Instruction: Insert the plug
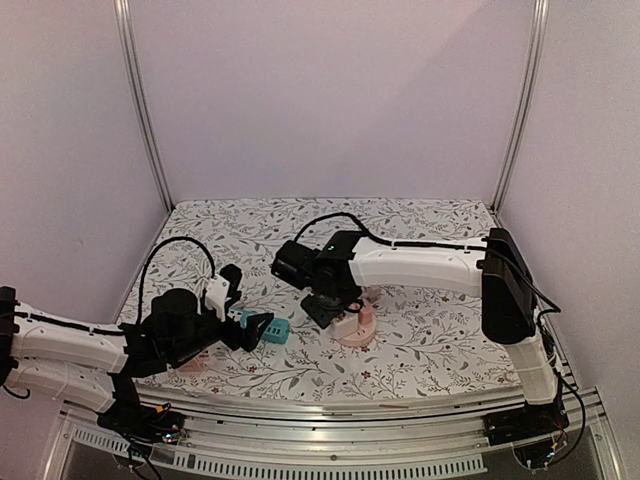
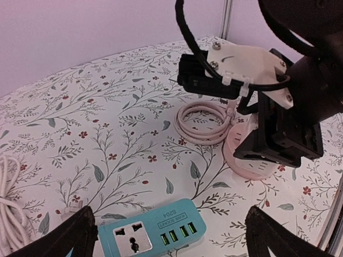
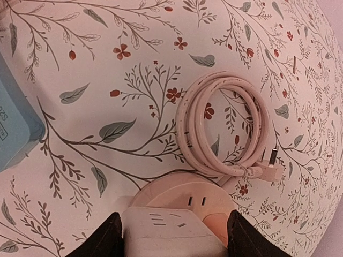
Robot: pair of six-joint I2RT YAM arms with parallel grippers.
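Observation:
A pink round socket tower (image 3: pixel 203 195) stands on the floral cloth, with its coiled pink cable (image 3: pixel 225 128) and flat plug (image 3: pixel 269 170) lying beside it. My right gripper (image 3: pixel 174 218) is closed on the tower's square upper block, one finger against each side; it shows in the top view (image 1: pixel 328 305) too. A teal power strip (image 2: pixel 153 230) with one socket and several USB ports lies between the spread fingers of my left gripper (image 2: pixel 171 215), which is open and holds nothing. In the top view the left gripper (image 1: pixel 248 325) sits just left of the strip (image 1: pixel 276 331).
A loose white cord (image 2: pixel 8 203) lies at the left of the left wrist view, with a small pale plug-like piece (image 2: pixel 72 208) near it. The right arm's black wrist and cables (image 2: pixel 214 80) hang over the tower. Metal frame posts (image 1: pixel 140 100) and walls bound the table.

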